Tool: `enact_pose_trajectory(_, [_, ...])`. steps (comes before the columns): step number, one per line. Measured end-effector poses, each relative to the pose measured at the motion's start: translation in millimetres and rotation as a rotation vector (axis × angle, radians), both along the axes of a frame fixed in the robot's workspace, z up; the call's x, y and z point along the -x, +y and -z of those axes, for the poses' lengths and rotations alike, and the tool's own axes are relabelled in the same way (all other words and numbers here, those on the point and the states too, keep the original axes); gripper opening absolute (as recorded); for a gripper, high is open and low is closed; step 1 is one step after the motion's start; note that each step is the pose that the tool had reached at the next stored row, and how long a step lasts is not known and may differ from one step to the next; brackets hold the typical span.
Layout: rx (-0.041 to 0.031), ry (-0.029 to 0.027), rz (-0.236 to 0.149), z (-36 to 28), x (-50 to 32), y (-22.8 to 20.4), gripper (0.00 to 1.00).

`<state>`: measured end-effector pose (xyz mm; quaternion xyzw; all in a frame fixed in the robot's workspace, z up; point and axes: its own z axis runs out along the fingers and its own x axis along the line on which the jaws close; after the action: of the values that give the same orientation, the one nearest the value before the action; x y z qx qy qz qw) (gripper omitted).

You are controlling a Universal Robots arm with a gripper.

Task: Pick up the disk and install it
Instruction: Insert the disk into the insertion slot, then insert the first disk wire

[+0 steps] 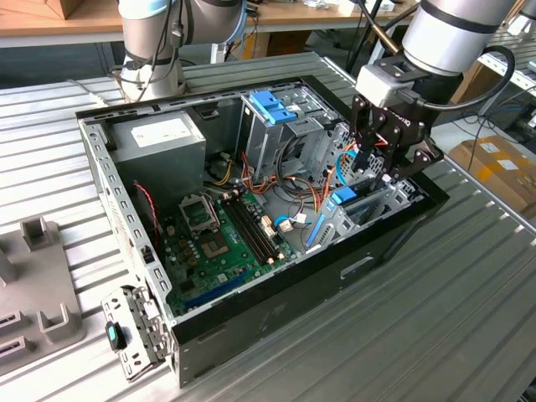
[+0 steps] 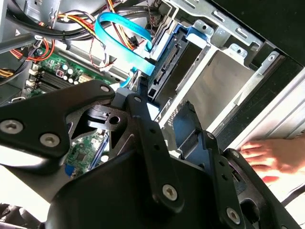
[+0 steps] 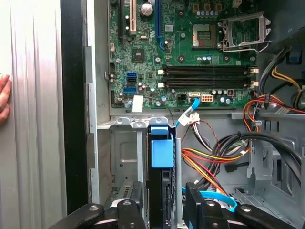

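- disk (image 3: 161,151) stands on edge in a slot of the drive cage (image 3: 121,143), inside the computer case (image 1: 276,327); its blue rail end faces my wrist
- pick-up looks done; disk is off the desk (image 1: 469,301) and well into the slot; I judge insertion mostly complete; can't tell if it's fully home
- my end effector (image 3: 162,193) straddles the disk; can't tell whether it's clamped on it or free of it
- blue data cable (image 2: 119,43) runs close to the disk's connector end; plugged or not, unclear
- a person's hand (image 2: 269,157) rests on the table beside the case
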<state>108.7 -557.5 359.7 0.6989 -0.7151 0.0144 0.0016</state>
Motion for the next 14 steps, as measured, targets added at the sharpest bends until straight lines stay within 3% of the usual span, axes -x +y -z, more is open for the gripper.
enact_pose_trajectory(14, [0.0000,0.0099,0.000,0.0,0.0,0.0,0.49])
